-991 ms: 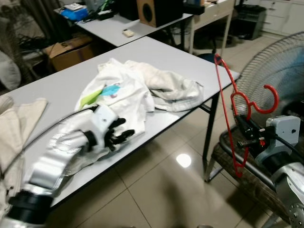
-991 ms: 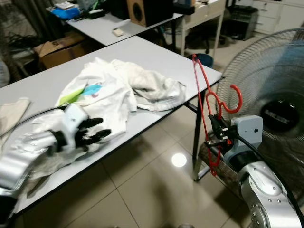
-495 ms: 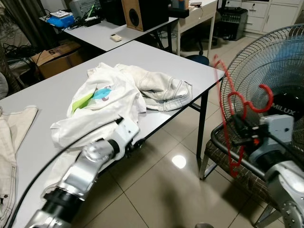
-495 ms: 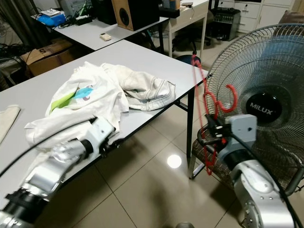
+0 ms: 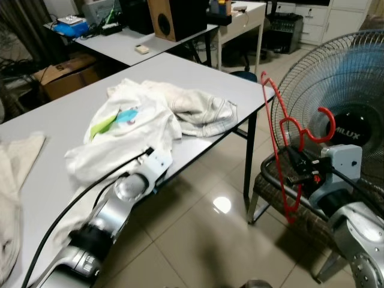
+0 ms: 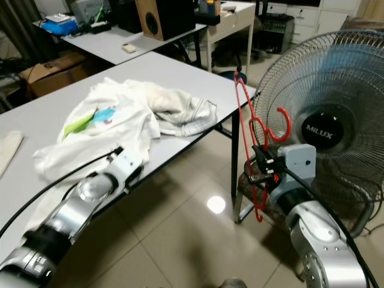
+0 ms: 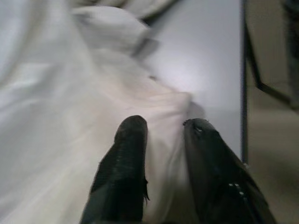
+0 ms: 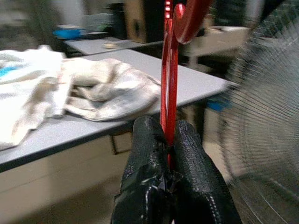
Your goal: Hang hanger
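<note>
- Right gripper [image 5: 298, 170]: nearest the camera on the robot's right, raised clear of the floor. In the right wrist view both black fingers [image 8: 149, 154] are pressed together, pinching the wire of the red hanger [image 5: 282, 129] between them.
- The red hanger stands roughly upright in that pinch, one long side rising above the fingers and the lower corner hanging below them. Its hook [image 5: 327, 123] curls open toward the fan. Judgement: the upright hold keeps the hook free and outward, ready to be set over a support.
- No rail, rod or rack shows in any view, so the hanging place cannot be named. Judgement: the task is at the carry stage, with hanging not yet done.
- Left gripper [image 7: 161, 135]: low over the near edge of the grey table [image 5: 54, 120], on the robot's left. In the left wrist view its two fingers are slightly spread, with white cloth lying under and between them; they are not closed on it.
- White garments [image 5: 141, 117]: a crumpled heap on the table, just beyond the left gripper. Judgement: if a fold catches a fingertip, the heap may drag toward the table edge.
- Wicker stool [image 5: 300, 213]: under and just behind the hanger's lower corner.
- Standing fan [image 6: 327, 90]: close behind the hanger; the hook lies near its grille and could snag there.
- Second table [image 5: 126, 45]: farthest back, carrying a speaker [image 5: 174, 15].
</note>
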